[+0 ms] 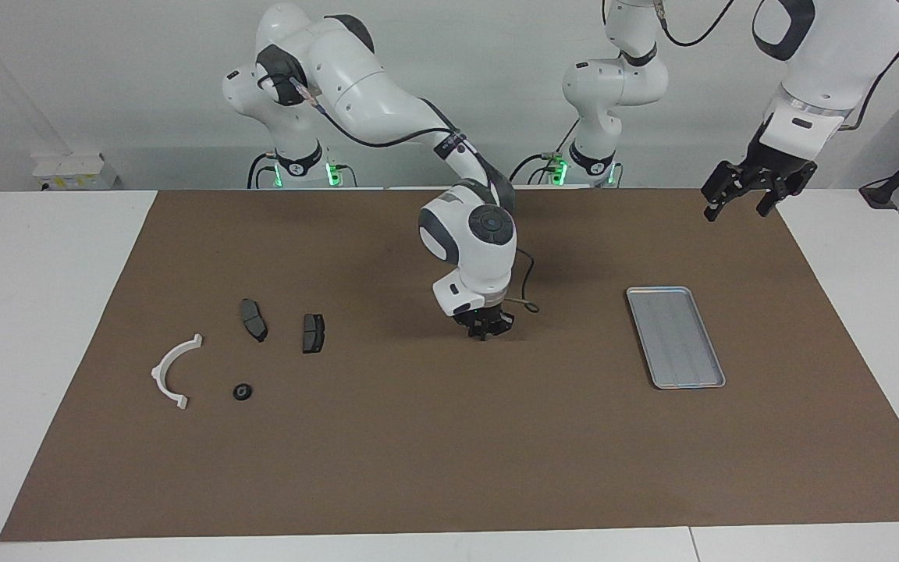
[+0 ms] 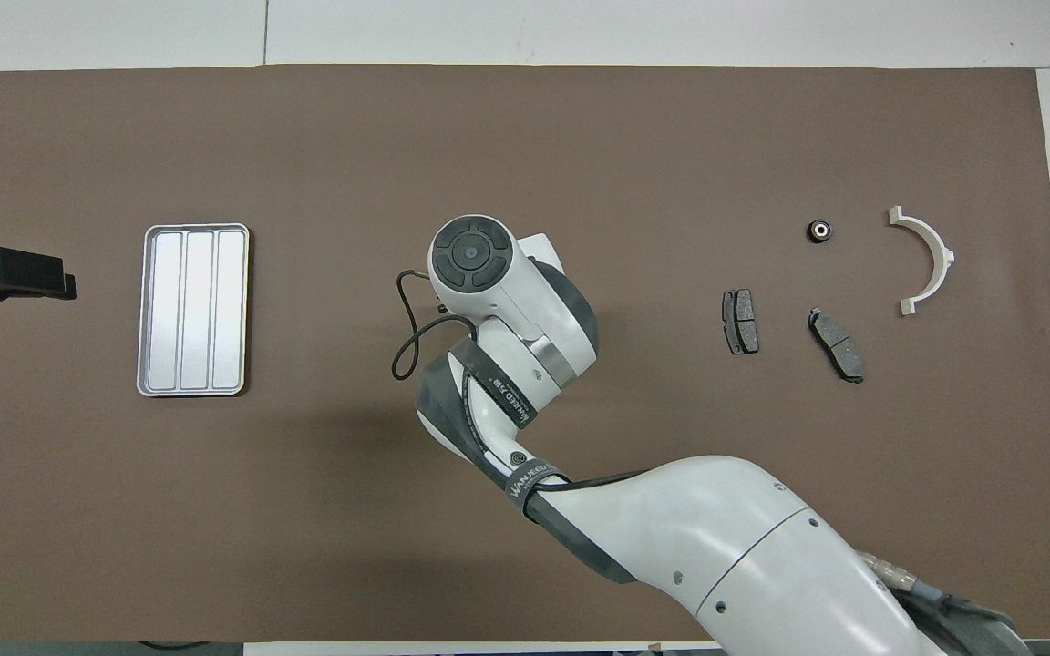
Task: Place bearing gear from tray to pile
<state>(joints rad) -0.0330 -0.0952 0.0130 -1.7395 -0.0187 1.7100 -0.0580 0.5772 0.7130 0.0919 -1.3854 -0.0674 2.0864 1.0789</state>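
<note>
On brown mat: small black ring-shaped bearing gear (image 1: pixel 243 392) beside white curved plastic arc (image 1: pixel 175 371), in pile.
Handling: we judge it rigid, light; pinch its rim.
Ribbed silver-grey metal tray (image 1: pixel 675 336): holds nothing.
Right gripper (image 1: pixel 484 325): low at mid-table, fingers' state unclear.
Left gripper (image 1: pixel 738 200): waits raised, fingers spread.

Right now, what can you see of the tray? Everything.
The tray is a flat rectangular silver-grey pan, metal by its look, with rounded corners, a raised rim and lengthwise grooves splitting its floor into three strips. It lies flat on the brown mat toward the left arm's end of the table. Nothing lies in it and nothing touches it. The gear sits at the other end, by the pile.
</note>
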